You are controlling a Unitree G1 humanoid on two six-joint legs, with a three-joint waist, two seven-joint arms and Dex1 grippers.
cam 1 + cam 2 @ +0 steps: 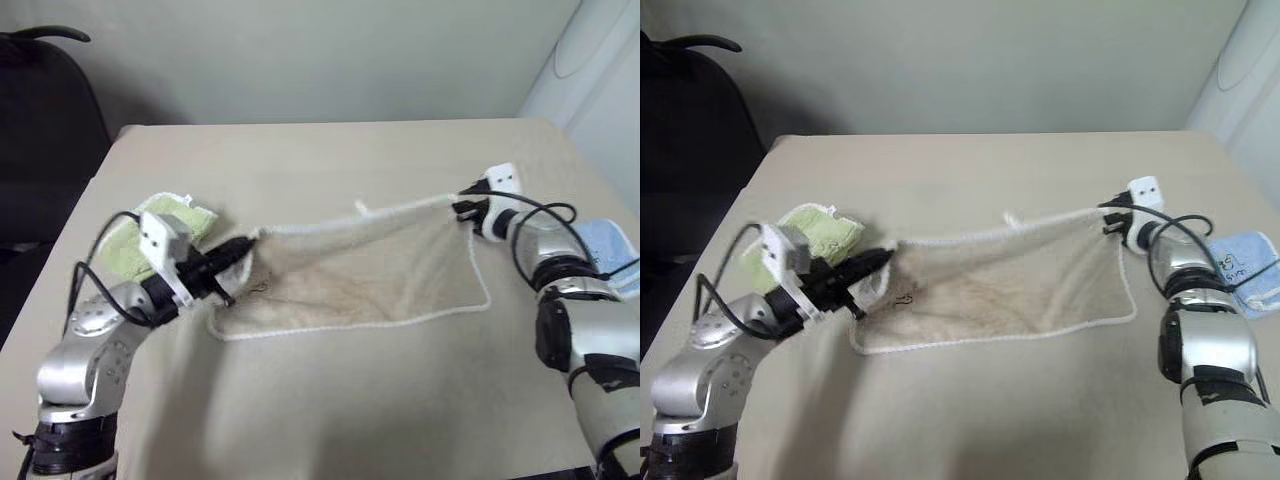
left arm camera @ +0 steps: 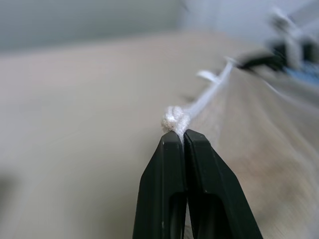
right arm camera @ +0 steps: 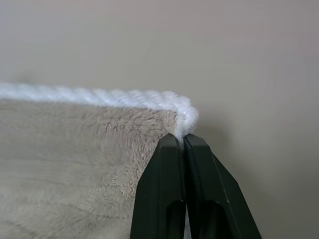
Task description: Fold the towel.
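The beige towel with white corded edging hangs stretched between both grippers above the table, its lower edge resting on the tabletop. My left gripper is shut on the towel's left upper corner. My right gripper is shut on the right upper corner. A small white tag sticks up from the taut upper edge. A small dark embroidered mark shows near the left end.
A lime-green folded cloth lies behind my left arm at the table's left. A light blue folded cloth lies at the right edge. A dark chair stands beyond the table's left side.
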